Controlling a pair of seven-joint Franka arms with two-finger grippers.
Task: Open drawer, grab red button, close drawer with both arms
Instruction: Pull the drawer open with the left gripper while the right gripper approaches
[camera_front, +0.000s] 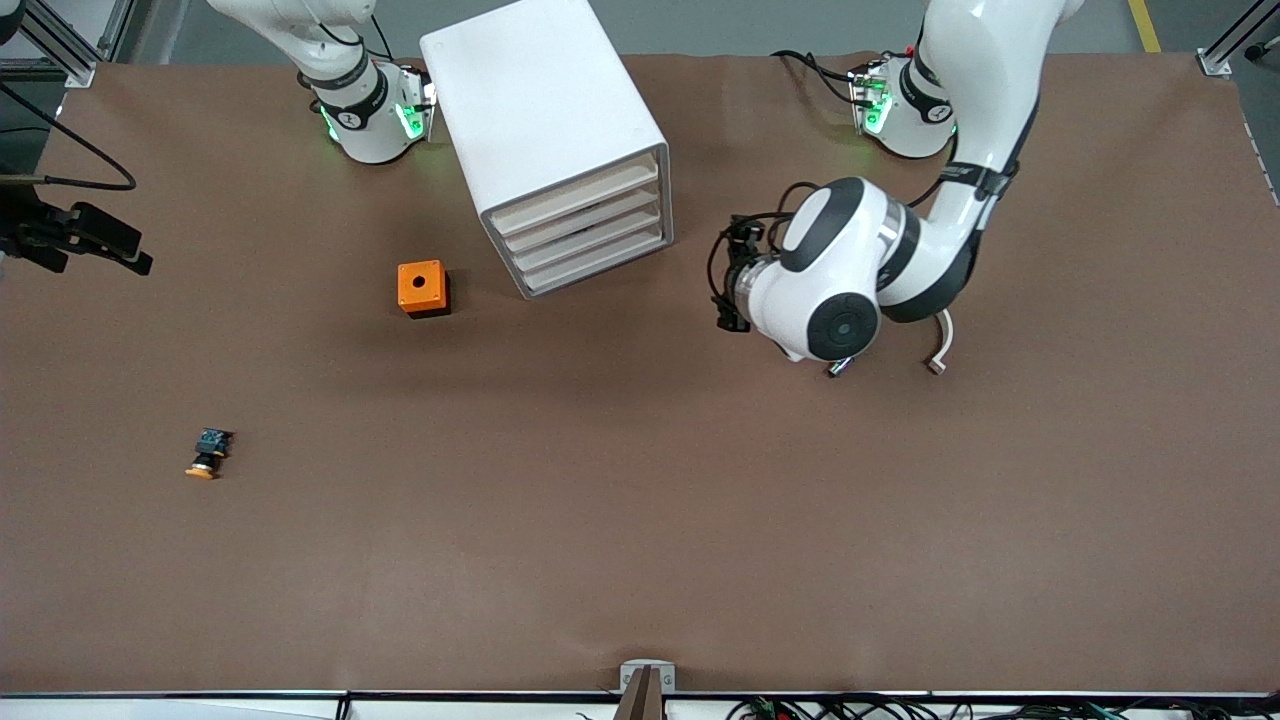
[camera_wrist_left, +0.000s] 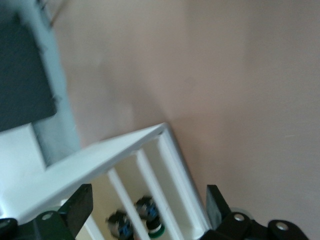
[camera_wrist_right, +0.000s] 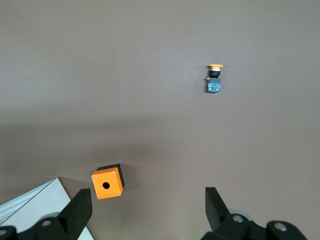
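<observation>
The white cabinet (camera_front: 545, 120) stands near the robots' bases with its four cream drawer fronts (camera_front: 585, 225) all pushed in. My left gripper (camera_front: 726, 285) is open, well above the table beside the drawer fronts toward the left arm's end of the table, apart from them. The left wrist view shows that gripper (camera_wrist_left: 148, 192) facing the drawers (camera_wrist_left: 167, 165); two dark button bodies with bluish ends (camera_wrist_left: 146, 209) show between the fronts, one with a green ring. No red cap is visible. My right gripper (camera_wrist_right: 147, 192) is open and empty, high over the table, at the left edge of the front view.
A small orange box with a hole (camera_front: 421, 287) sits beside the cabinet toward the right arm's end; it also shows in the right wrist view (camera_wrist_right: 106, 183). An orange-yellow capped button (camera_front: 207, 455) lies nearer the front camera, also in the right wrist view (camera_wrist_right: 214, 79).
</observation>
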